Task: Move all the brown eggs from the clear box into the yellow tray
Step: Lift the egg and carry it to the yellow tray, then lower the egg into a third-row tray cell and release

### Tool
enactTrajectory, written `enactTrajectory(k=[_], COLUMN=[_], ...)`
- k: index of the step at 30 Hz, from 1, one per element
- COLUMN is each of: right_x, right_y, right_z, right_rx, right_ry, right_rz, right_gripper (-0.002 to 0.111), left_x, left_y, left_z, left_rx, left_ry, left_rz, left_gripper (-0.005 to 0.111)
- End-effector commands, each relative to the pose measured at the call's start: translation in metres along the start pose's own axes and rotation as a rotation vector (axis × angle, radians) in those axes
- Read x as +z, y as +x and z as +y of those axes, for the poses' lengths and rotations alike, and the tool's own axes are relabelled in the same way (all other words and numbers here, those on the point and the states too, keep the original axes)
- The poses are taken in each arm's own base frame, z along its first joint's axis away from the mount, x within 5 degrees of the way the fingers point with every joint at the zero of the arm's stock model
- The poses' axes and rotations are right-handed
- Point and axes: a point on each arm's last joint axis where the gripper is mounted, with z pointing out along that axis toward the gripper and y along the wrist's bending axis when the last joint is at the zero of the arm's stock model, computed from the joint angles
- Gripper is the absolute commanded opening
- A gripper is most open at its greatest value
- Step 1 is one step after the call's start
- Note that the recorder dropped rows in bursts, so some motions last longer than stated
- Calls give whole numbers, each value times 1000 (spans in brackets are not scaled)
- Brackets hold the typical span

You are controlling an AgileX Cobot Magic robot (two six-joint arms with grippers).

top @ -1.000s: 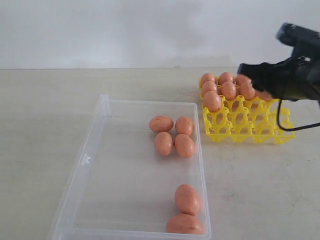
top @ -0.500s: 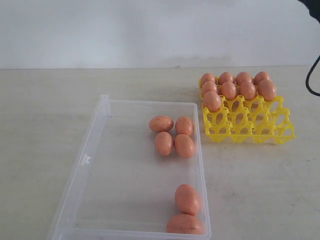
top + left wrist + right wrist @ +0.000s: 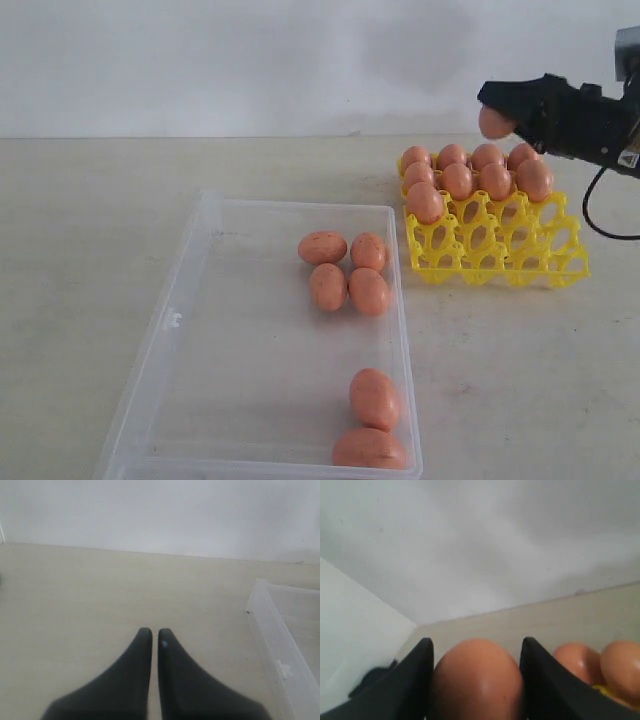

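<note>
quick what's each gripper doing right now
Left gripper: closed, holding nothing.
Right gripper: closed on a smooth orange-brown egg, held in the air.

Setting: a robot test bench, most likely in a robotics lab.

Evidence:
- A flat pale beige tabletop (image 3: 90, 300) meets a bare white wall (image 3: 250, 60).
- A black robot arm (image 3: 580, 120) reaches in on the right.
- The items on the surface look staged: a clear shallow rectangular plastic box (image 3: 190, 290), a bright yellow lattice egg tray (image 3: 500, 262), and smooth orange-brown oval eggs (image 3: 322, 247).

The room past the wall line lies out of frame, so its type is inferred.
</note>
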Motion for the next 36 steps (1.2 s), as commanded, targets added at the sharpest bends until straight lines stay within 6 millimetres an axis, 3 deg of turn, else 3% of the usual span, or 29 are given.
enactTrajectory(k=[1, 7, 30, 33, 36], right_x=[8, 24, 26, 26, 27], right_y=[10, 39, 56, 55, 54], right_z=[-1, -5, -30, -30, -28], right_rx=[-172, -475, -439, -430, -424], right_ry=[11, 119, 220, 227, 207], right_rz=[89, 336, 348, 334, 320], right_gripper=[0, 0, 0, 11, 33], left_x=[0, 0, 0, 0, 0], left_y=[0, 0, 0, 0, 0], left_z=[0, 0, 0, 0, 0], left_rx=[-1, -1, -1, -1, -1], left_ry=[-2, -2, -2, -2, -2], left_rz=[-6, -6, -6, -6, -6], left_gripper=[4, 4, 4, 4, 4])
